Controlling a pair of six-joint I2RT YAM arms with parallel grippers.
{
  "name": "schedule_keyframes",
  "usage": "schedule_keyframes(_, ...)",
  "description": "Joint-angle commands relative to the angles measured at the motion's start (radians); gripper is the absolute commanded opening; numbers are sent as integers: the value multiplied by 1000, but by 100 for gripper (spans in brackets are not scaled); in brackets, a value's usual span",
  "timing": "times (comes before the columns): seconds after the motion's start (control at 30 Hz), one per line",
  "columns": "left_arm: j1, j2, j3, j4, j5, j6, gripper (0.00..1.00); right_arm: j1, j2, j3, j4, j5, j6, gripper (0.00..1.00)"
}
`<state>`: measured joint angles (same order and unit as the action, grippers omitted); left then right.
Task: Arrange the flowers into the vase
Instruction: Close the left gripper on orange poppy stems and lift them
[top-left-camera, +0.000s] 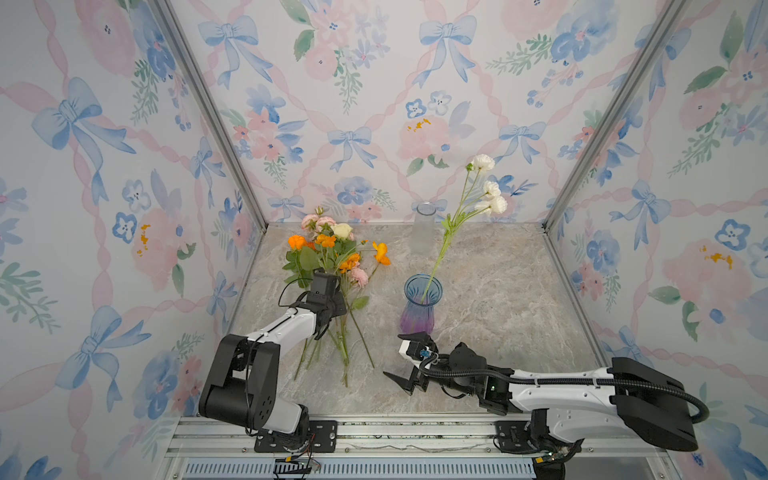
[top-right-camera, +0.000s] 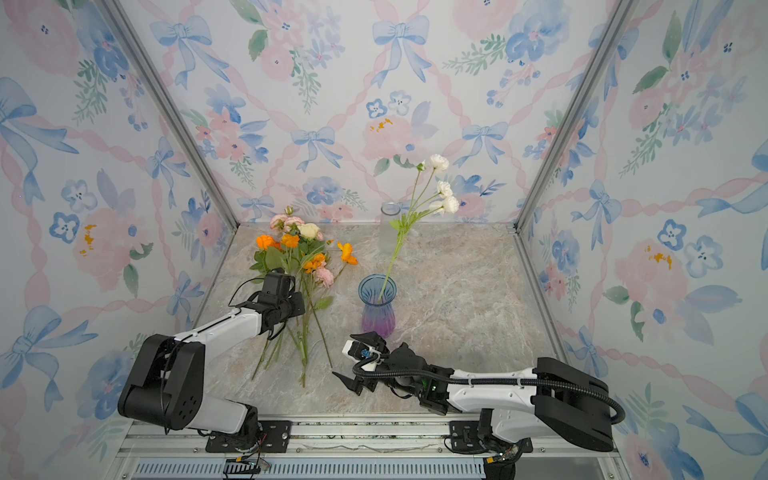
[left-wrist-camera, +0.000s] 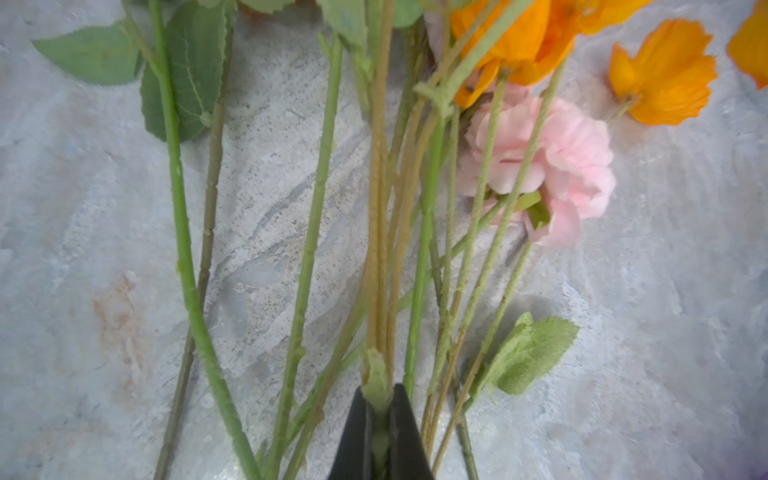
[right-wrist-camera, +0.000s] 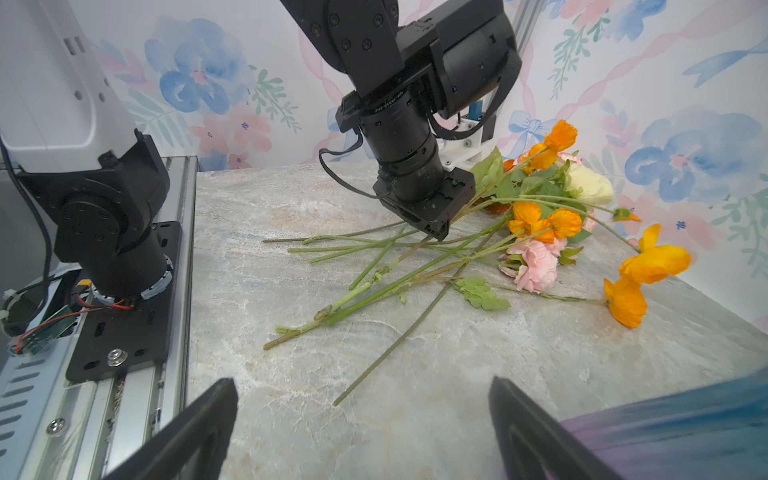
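Just in front of the vase (top-left-camera: 422, 305), toward its left, the right gripper (top-left-camera: 395, 356) hangs with its jaws spread wide and empty, one finger close to the vase's purple base. Left of the vase, the left gripper (left-wrist-camera: 379, 399) is clamped on one stem (left-wrist-camera: 378, 249) among the loose flowers (top-left-camera: 332, 257) lying on the tabletop (top-left-camera: 498, 311). A white spray (top-left-camera: 490, 195) stands in the vase, leaning away to its right. Behind the vase, at the back wall, stands a frosted glass jar (top-left-camera: 423, 232).
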<state>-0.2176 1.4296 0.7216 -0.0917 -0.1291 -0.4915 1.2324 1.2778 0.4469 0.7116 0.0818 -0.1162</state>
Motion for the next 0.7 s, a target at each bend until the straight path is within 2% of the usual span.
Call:
schedule_keyframes(0.0,12,-69,-11,-4,40,13,0,9,7,27,5,1,-5,97)
schedule_keyframes(0.3,13,-269,-5,-11,14,48,0,2,-17,10,22,13,4,97)
schedule_keyframes(0.47,-5,-387,48,-1,56,28,0,-40,-102,-29,23,11,27,97)
schedule_keyframes(0.53,-50,-428,92,23,46,26,0,-49,-143,-47,22,32,26,97)
schedule_keyframes(0.67,-213,-486,167,164,-63,43,0,-51,-221,-85,36,90,17,97)
